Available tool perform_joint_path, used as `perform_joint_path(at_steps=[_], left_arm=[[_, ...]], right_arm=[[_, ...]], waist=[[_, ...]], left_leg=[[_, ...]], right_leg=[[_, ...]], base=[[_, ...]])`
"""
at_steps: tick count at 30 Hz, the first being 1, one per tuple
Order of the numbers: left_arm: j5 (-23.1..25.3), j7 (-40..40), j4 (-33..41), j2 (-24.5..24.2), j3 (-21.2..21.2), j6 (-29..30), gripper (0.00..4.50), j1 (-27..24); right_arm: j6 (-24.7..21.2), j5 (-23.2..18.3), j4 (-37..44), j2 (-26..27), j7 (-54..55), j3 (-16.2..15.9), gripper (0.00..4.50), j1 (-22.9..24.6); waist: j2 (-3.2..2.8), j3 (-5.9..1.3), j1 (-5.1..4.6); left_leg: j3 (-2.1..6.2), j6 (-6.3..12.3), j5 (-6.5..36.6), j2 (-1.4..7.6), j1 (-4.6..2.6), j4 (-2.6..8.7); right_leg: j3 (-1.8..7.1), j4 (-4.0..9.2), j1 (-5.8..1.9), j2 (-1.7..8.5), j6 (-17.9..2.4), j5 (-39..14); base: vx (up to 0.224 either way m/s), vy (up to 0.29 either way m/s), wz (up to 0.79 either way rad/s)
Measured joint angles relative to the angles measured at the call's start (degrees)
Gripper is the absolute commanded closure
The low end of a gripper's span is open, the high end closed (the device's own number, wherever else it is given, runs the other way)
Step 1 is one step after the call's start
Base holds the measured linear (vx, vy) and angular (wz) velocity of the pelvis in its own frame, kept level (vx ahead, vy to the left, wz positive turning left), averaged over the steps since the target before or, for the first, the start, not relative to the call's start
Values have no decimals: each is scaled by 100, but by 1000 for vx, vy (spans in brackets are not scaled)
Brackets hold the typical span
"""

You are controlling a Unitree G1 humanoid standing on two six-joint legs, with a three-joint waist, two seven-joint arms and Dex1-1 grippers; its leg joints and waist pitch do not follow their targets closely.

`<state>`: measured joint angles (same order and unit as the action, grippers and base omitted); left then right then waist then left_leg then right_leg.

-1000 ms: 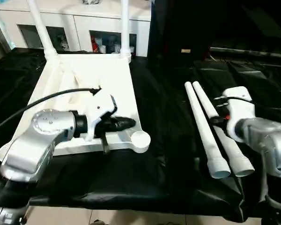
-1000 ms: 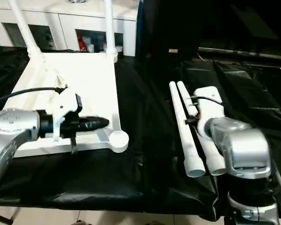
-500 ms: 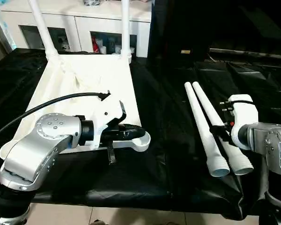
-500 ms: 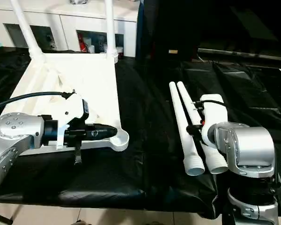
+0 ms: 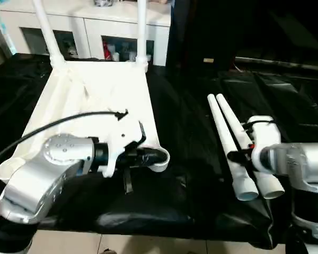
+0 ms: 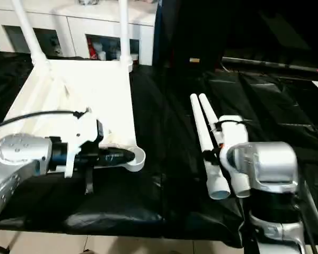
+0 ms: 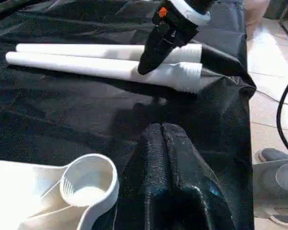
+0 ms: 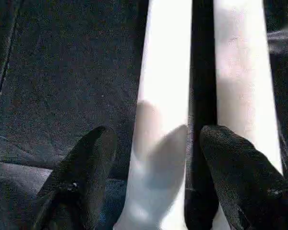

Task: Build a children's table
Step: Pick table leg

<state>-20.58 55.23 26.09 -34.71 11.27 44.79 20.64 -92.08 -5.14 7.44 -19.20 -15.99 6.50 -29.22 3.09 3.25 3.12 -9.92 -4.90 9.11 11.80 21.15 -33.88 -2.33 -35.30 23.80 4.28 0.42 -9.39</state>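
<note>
The white tabletop (image 5: 95, 92) lies upside down on black cloth, with two white legs (image 5: 45, 32) standing in its far corner sockets. My left gripper (image 5: 155, 156) is shut and empty, its tip beside the near right corner socket (image 7: 89, 179). Two loose white legs (image 5: 225, 137) lie side by side on the right. My right gripper (image 8: 158, 136) is open and straddles the inner loose leg (image 8: 163, 91) near its wide end, one finger (image 8: 93, 158) on each side. The other loose leg (image 8: 242, 72) lies just outside that gripper.
A white cabinet (image 5: 95, 29) with glass-front shelves stands behind the table. Black cloth (image 5: 185, 132) covers the work surface to its near edge, and tiled floor (image 7: 273, 96) shows beyond.
My left gripper has moved from over the tabletop toward the near right corner socket. My right gripper has come down over the inner loose leg.
</note>
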Motion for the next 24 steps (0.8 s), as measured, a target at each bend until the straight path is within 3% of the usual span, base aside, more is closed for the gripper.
perform_joint_path(at_steps=[11, 24], left_arm=[[-7, -56, 77, -83, 114, 110, 450, -14], [-109, -142, 220, -83, 187, 232, 450, -61]], right_arm=[[115, 6, -786, 172, 104, -59, 135, -66], [298, 9, -1090, 151, 177, -28, 248, -68]], waist=[[11, -4, 12], [21, -11, 8]], left_leg=[[1, -4, -3, 0, -1, -1], [1, -6, -3, 0, -2, -1]], right_leg=[[0, -2, -1, 0, 0, 0], [1, -3, -2, 0, 1, 1]], base=[[0, 0, 0], [0, 0, 0]])
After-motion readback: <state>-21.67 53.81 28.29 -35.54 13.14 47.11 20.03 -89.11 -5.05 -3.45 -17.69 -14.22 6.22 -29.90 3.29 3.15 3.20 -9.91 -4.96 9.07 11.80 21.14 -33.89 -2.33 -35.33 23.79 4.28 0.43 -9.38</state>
